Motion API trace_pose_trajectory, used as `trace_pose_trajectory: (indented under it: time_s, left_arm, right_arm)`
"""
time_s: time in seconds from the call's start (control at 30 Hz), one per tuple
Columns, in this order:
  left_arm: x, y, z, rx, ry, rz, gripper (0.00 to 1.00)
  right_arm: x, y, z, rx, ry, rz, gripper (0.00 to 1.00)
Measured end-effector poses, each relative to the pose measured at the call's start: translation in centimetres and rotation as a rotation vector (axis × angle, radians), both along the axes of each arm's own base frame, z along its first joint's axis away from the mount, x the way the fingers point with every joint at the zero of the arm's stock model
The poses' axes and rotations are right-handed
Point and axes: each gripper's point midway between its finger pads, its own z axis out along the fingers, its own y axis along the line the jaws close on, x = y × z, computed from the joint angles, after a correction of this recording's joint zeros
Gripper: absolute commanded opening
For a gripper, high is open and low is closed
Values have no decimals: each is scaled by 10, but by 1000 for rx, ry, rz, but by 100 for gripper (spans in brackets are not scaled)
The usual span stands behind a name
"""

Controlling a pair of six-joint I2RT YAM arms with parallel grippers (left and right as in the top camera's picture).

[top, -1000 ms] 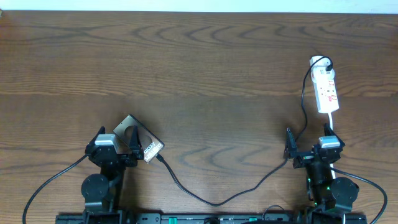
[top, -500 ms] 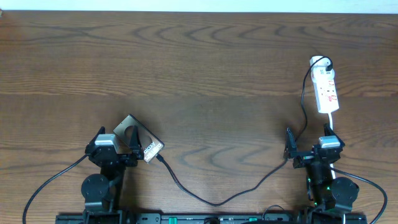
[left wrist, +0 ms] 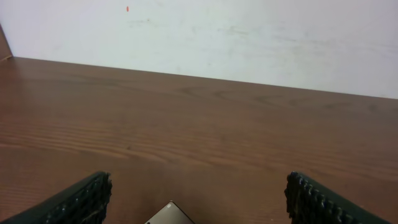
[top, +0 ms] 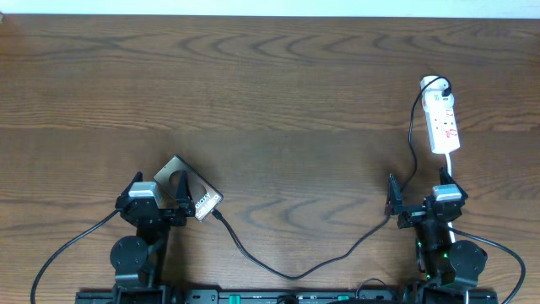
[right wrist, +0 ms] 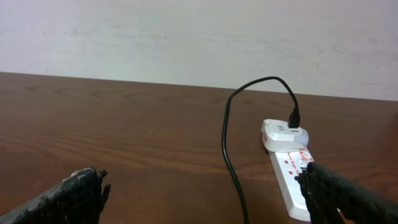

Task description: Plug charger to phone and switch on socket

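The phone (top: 202, 199) lies tilted on the table at the front left, and its corner shows at the bottom of the left wrist view (left wrist: 169, 213). My left gripper (top: 159, 187) is open and hovers over the phone, holding nothing. The black charger cable (top: 291, 274) runs from the phone's lower right edge in a loop to the socket strip (top: 444, 122). Its tip is inserted. My right gripper (top: 418, 194) is open and empty, just in front of the strip (right wrist: 289, 180), with the cable (right wrist: 231, 163) between its fingers (right wrist: 211, 202).
The strip's white cord (top: 448, 165) runs toward the right arm's base. A pale wall (left wrist: 249, 37) stands behind the table's far edge. Bare brown wood (top: 278, 110) fills the middle and back.
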Motion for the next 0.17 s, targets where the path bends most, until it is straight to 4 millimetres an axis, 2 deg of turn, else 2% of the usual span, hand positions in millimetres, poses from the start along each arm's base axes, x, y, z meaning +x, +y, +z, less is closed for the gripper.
trace_pose_trajectory:
  time_s: [0.17]
  left_arm:
    - [0,0,0,0,0,0,89]
  right_arm:
    - [0,0,0,0,0,0,99]
